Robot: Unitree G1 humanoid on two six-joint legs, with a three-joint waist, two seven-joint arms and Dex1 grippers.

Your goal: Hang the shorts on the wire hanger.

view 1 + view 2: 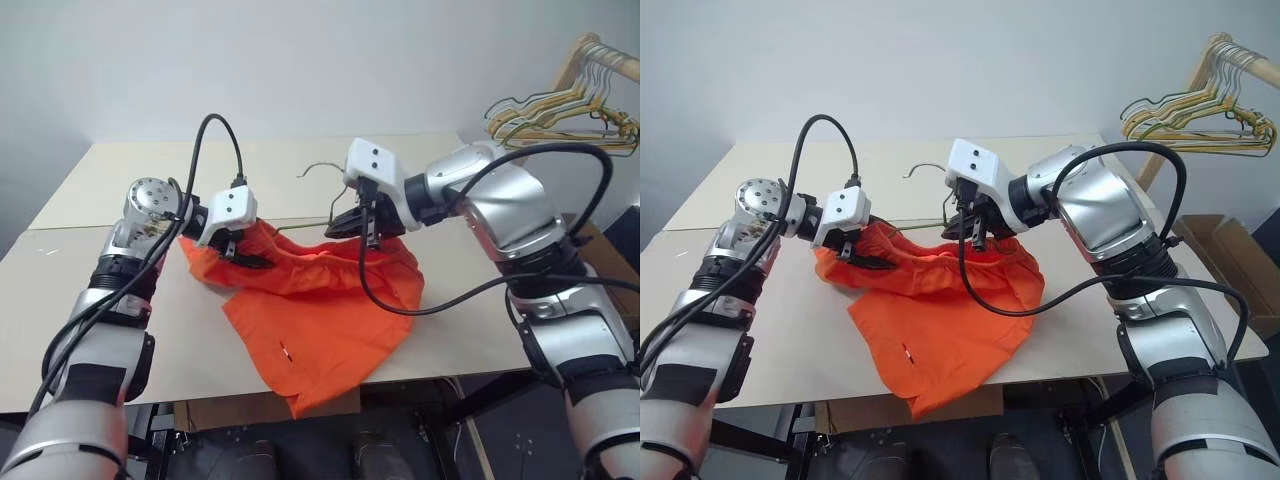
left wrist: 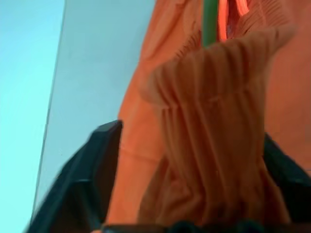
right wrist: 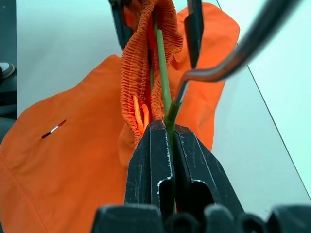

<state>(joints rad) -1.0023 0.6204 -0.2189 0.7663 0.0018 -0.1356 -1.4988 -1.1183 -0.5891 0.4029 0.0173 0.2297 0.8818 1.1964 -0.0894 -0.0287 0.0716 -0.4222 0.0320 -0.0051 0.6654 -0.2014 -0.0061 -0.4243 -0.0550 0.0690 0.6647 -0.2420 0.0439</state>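
Hanging off the near edge of the bench (image 1: 120, 360), one leg of the shorts (image 1: 320, 320) droops toward the floor, while the rest of the orange fabric lies spread flat and the waistband is lifted up between the two arms. So it looks partway done, not finished.

Right gripper (image 3: 167, 138) has its fingers clamped fully together on the wire hanger (image 3: 163, 73), pinching it just below the neck where the hook bends away. In the right wrist view the greenish wire runs straight into the gathered waistband, so one arm of the hanger seems to be threaded inside the shorts already.

Left gripper (image 1: 240, 252) sits at the other end of the waistband. Its fingers are partly open with a bunch of elastic fabric sitting between them, but whether they're actually pinching it or just loosely around it, can't tell from the left wrist view.

What's probably left: get the waistband pulled across the rest of the hanger so the shorts sit evenly on it. Off to the right there's a rack of spare hangers (image 1: 560, 110), not involved.
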